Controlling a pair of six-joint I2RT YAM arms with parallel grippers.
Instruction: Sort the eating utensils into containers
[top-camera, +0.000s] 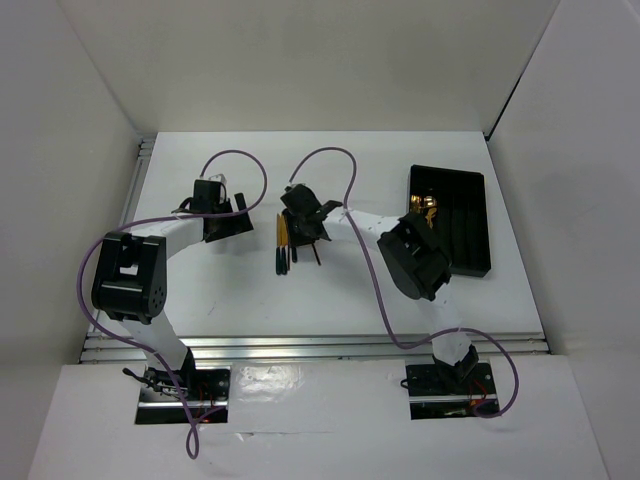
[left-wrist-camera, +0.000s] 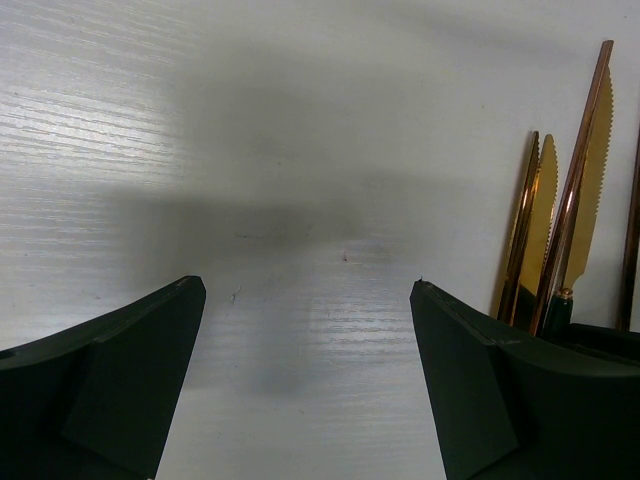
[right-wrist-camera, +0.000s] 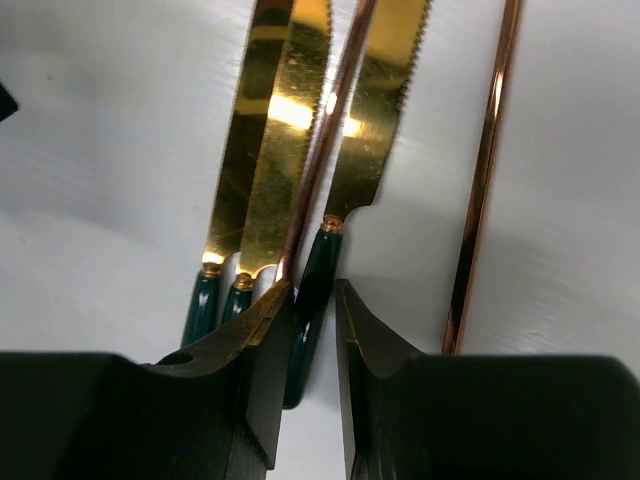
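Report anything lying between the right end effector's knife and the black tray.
A loose copper-coloured chopstick shows between knife and tray; only the right arm's own links overhang that stretch, hiding part of the table.

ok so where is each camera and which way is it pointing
Top: above and behind the arms, looking down on the table, both arms, the knives and the tray.
Left wrist: on the left arm, facing the bare table past its open left hand; knives at right edge.
Right wrist: close over the knives, right hand shut on one knife.
Shared: both wrist views show the same knives.
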